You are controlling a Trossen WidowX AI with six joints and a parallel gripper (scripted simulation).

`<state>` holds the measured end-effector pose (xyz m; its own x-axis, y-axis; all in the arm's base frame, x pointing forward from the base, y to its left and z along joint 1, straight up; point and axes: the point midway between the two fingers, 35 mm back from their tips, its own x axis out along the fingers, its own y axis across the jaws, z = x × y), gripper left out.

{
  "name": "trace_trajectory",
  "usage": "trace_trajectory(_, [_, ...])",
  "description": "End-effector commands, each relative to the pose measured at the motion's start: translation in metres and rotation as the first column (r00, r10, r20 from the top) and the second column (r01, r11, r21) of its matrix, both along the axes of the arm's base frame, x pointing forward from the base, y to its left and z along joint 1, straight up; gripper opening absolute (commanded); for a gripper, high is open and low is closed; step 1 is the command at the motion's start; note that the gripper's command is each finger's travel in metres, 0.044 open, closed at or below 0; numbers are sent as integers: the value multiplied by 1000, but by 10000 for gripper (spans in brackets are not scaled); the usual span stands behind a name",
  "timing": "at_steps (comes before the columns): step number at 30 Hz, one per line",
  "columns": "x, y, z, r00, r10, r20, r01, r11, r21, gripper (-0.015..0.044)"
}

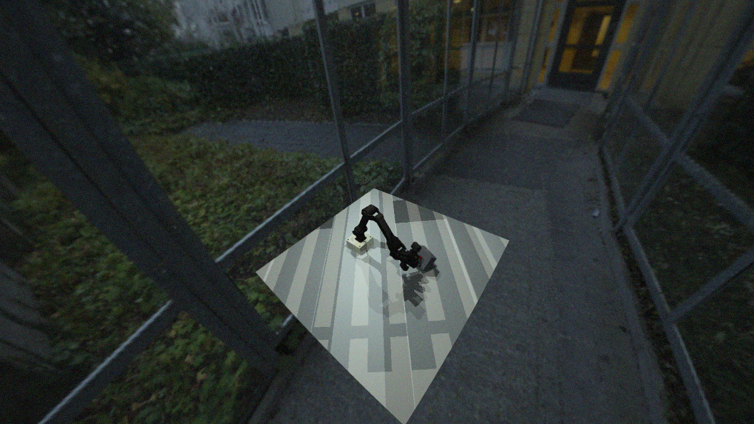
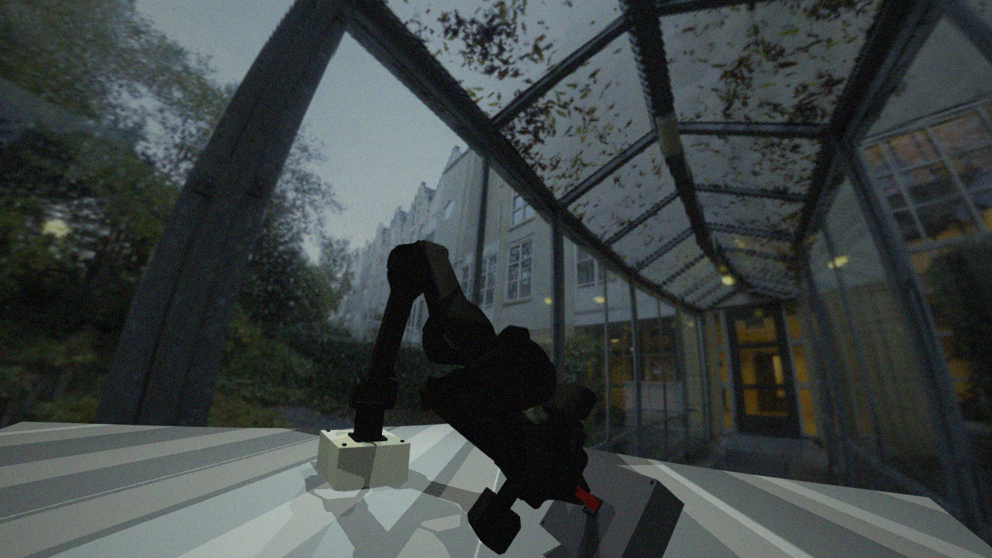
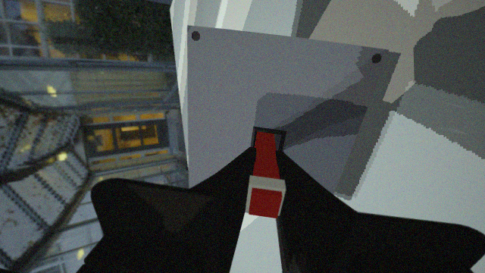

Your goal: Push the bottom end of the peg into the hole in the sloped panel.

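Note:
My gripper (image 1: 416,257) (image 2: 576,491) (image 3: 264,155) is shut on the red peg (image 2: 588,499) (image 3: 266,163), whose near end has a pale collar around a red square face. The grey sloped panel (image 1: 427,260) (image 2: 628,503) (image 3: 223,95) faces the gripper. Its square hole (image 3: 280,141) has a dark rim. In the wrist view the peg's far end lies over the left part of the hole, with a gap showing on the right. The exterior view shows the peg's end at the hole. I cannot tell whether its tip is inside; the fingers hide the hole's lower edge.
The arm's pale base block (image 1: 360,241) (image 2: 363,461) stands behind the gripper on the striped table (image 1: 369,363) (image 2: 173,513). The panel has dark dots (image 3: 195,36) (image 3: 376,58) near its upper corners. Shadows of the arm fall across the table and the panel.

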<state>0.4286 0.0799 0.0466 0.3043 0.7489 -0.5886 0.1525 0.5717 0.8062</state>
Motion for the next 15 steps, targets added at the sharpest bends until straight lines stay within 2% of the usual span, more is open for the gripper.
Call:
trace_trajectory(1, [0,0,0,1000,0,0,0,1000,0,79])
trace_trajectory(15, [-1,-4,3,1000,0,-1,0,1000,-1,440])
